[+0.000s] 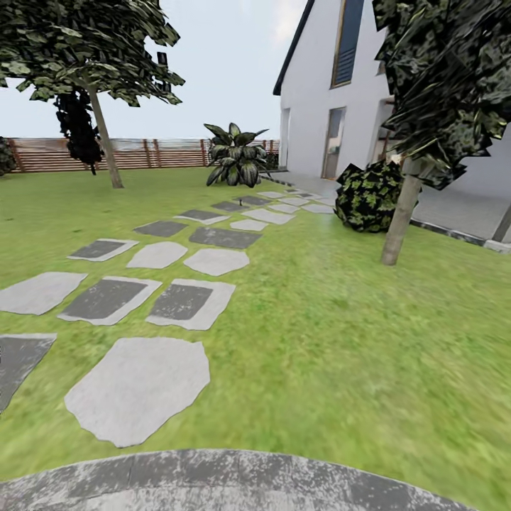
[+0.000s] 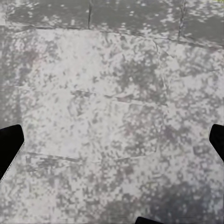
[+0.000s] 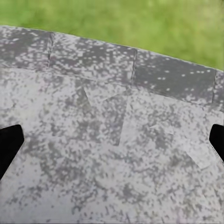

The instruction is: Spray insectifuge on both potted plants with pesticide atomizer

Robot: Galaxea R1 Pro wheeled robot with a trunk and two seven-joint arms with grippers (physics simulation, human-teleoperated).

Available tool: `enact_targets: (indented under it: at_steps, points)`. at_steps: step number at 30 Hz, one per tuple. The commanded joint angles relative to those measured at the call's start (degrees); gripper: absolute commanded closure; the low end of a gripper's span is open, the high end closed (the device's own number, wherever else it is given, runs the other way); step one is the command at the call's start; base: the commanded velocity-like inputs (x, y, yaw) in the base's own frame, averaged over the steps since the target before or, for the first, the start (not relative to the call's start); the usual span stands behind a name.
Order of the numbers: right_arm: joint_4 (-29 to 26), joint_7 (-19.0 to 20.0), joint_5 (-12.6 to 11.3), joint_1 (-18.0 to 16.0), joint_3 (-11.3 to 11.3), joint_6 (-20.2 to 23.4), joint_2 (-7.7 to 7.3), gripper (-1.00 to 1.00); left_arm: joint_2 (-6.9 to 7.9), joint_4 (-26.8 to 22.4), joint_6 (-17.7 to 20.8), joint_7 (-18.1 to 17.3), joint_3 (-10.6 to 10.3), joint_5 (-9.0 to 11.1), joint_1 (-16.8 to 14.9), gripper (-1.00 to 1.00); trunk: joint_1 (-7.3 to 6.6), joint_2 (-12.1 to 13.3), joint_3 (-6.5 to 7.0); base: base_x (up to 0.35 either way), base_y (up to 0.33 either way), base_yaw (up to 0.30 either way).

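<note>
A green lawn [image 1: 341, 341] is seen from the head view, crossed by a path of pale and dark grey stepping stones [image 1: 181, 303] that runs away toward a white house [image 1: 333, 85] at the right. The curved rim of the mottled grey paved patio [image 1: 213, 479] is seen along the near edge of that view, bordered by the grass. A brown slatted fence [image 1: 142, 153] is seen along the far side of the garden, with a broad-leaved striped plant [image 1: 235, 156] in front of it, a tree [image 1: 92, 64] at the left, a second tree trunk [image 1: 402, 213] at the right and a dark round bush [image 1: 369, 195] beside that trunk. In the left wrist view the left gripper [image 2: 112, 147] is held over the patio paving, its two dark fingertips [image 2: 9, 149] set wide apart with nothing between them. In the right wrist view the right gripper [image 3: 112, 144] is likewise spread over the patio's edge, with grass beyond the paving. The atomizer and the potted plants cannot be located in these views.
</note>
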Motion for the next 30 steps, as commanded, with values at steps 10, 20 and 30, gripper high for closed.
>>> enact_targets:
  at_steps: [10,20,30]
  points:
    - [0.1,0.3,0.1,0.0,0.1,-0.2,-0.72,-1.00,0.15,0.1,-2.4,0.0,-0.1,-0.1,0.0,-1.00,0.02,0.0,-0.07,0.328,0.000,0.024]
    - [1.7,0.2,0.1,0.0,0.0,-0.3,-0.82,-1.00,0.14,0.2,-3.9,-0.1,-0.2,-0.3,0.0,-1.00,0.02,0.0,-0.07,0.339,-0.064,0.000]
    - [1.9,0.0,0.0,0.0,0.0,-0.4,-0.74,-1.00,0.14,0.2,-4.0,-0.1,-0.1,-0.3,0.0,-1.00,0.02,0.0,-0.07,0.340,-0.012,0.000]
